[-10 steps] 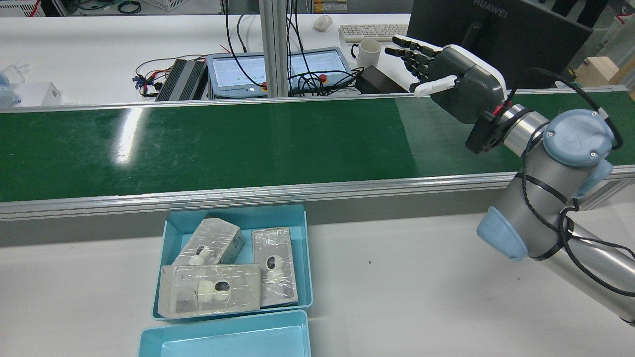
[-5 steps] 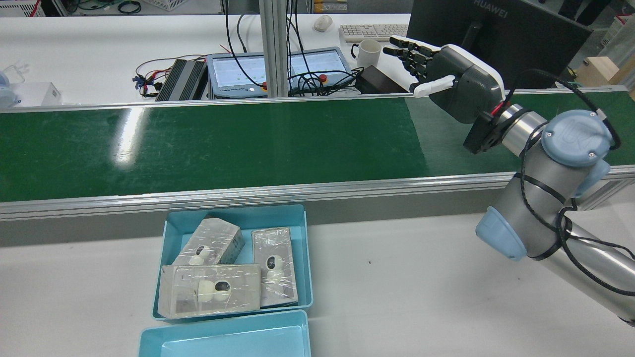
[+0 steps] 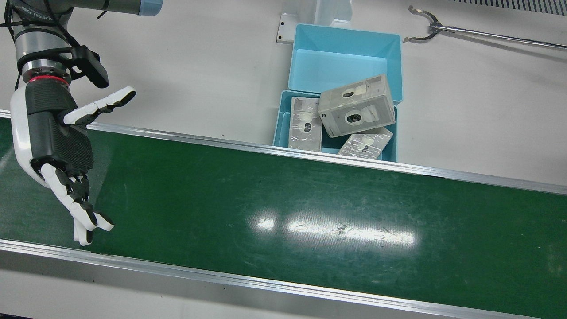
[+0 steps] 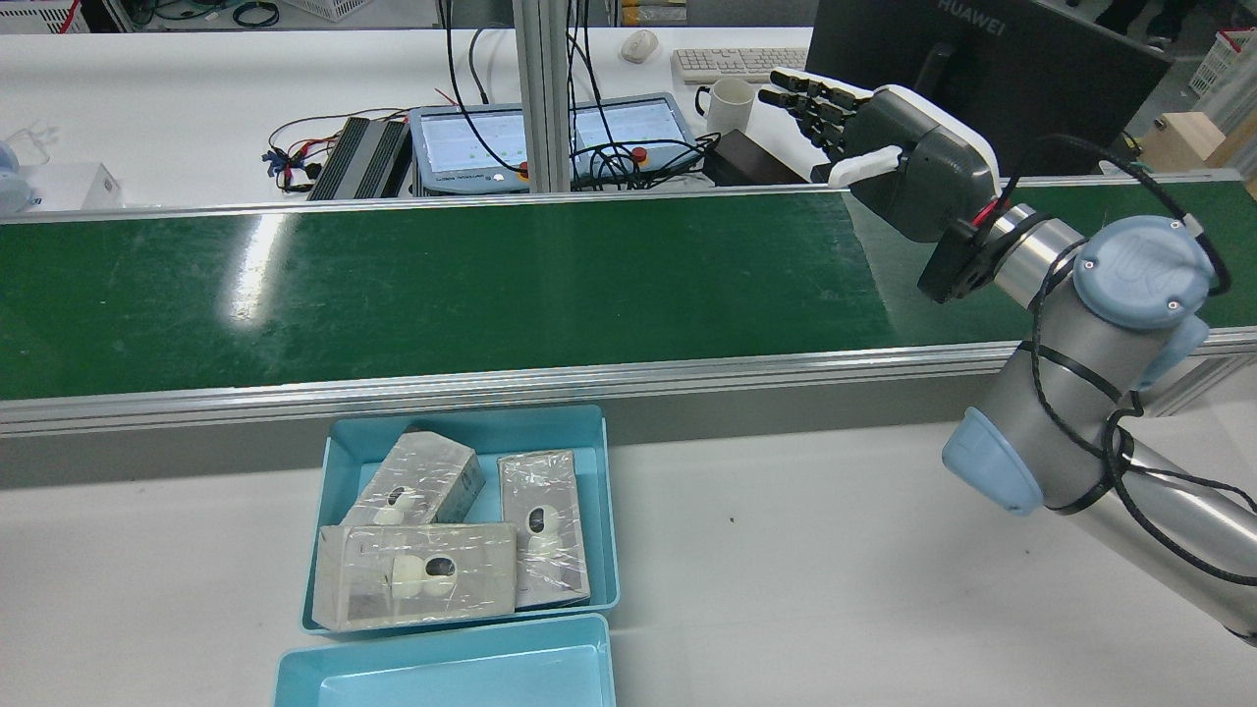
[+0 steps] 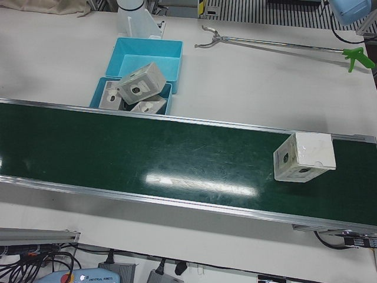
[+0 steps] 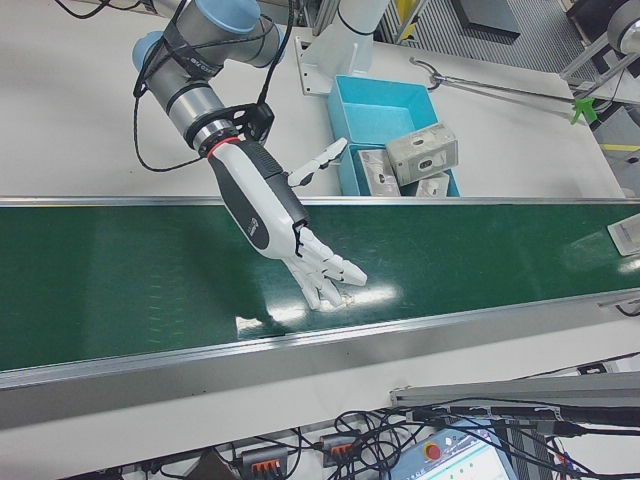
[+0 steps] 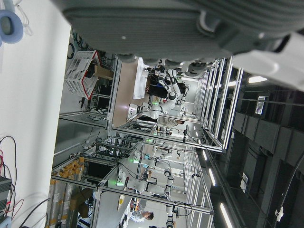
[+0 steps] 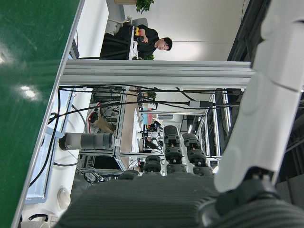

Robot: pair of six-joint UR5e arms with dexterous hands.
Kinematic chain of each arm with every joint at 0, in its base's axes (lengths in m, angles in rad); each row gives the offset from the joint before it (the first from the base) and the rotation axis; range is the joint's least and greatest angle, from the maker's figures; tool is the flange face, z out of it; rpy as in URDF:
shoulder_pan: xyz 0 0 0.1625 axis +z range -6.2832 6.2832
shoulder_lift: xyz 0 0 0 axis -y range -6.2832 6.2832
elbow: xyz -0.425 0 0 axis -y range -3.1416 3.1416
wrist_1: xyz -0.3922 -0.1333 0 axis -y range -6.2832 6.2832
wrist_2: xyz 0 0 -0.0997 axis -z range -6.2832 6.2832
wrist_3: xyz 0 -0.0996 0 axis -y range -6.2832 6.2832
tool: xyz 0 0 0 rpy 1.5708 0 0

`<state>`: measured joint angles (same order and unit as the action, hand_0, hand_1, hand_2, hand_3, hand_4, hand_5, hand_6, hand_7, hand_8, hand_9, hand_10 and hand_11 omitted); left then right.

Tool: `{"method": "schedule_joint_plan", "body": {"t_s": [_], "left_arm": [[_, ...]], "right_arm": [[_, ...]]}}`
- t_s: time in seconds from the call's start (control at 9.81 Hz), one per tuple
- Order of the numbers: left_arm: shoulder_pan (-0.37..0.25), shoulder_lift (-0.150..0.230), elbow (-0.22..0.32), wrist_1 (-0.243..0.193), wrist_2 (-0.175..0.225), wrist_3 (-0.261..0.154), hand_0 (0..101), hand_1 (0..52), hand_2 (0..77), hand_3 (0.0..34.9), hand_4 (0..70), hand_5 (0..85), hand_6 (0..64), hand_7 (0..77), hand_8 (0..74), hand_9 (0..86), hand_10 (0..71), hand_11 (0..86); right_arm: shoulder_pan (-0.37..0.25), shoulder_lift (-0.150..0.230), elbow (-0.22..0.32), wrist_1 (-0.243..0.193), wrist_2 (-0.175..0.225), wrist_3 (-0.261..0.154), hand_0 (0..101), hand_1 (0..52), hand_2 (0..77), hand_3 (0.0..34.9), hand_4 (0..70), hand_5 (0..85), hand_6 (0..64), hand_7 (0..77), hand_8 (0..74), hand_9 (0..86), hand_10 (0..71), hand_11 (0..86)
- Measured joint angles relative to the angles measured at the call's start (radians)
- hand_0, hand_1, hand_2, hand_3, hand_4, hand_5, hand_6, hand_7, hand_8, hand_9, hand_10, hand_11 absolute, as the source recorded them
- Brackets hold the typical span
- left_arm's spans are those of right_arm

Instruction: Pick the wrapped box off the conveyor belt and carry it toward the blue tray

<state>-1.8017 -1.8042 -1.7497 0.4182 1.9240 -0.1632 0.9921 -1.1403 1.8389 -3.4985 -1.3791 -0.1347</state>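
A wrapped white box (image 5: pixel 303 157) lies on the green conveyor belt (image 5: pixel 147 153) at the far right of the left-front view; its corner also shows at the right edge of the right-front view (image 6: pixel 625 232). My right hand (image 4: pixel 884 147) hovers open above the belt's other end, palm facing along the belt, fingers spread (image 3: pixel 57 146), far from the box. A blue tray (image 4: pixel 610 530) beside the belt holds three wrapped boxes (image 4: pixel 417 574). A second blue tray (image 4: pixel 462 678) next to it holds nothing. Only the grey palm, fingertips and white thumb of my left hand (image 7: pixel 156 23) show.
A long reacher tool (image 3: pixel 443 30) lies on the white table beyond the trays. Behind the belt in the rear view stand a monitor (image 4: pixel 982 59), a mug (image 4: pixel 729 103), a keyboard and tangled cables. Aluminium rails (image 3: pixel 310 288) edge the belt.
The belt surface has slid to the right in the rear view. My right hand has stayed open and shifted only slightly.
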Motion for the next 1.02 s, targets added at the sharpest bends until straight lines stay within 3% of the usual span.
{"method": "schedule_joint_plan", "body": {"t_s": [1.02], "left_arm": [[0.000, 0.000, 0.000, 0.000, 0.000, 0.000, 0, 0.0, 1.1, 0.0, 0.0, 0.5, 0.5, 0.5, 0.5, 0.5, 0.5, 0.5]], "right_arm": [[-0.007, 0.003, -0.001, 0.001, 0.000, 0.000, 45, 8.2, 3.3, 0.0, 13.6, 8.2, 6.5, 14.7, 4.9, 4.4, 0.0, 1.1]]}}
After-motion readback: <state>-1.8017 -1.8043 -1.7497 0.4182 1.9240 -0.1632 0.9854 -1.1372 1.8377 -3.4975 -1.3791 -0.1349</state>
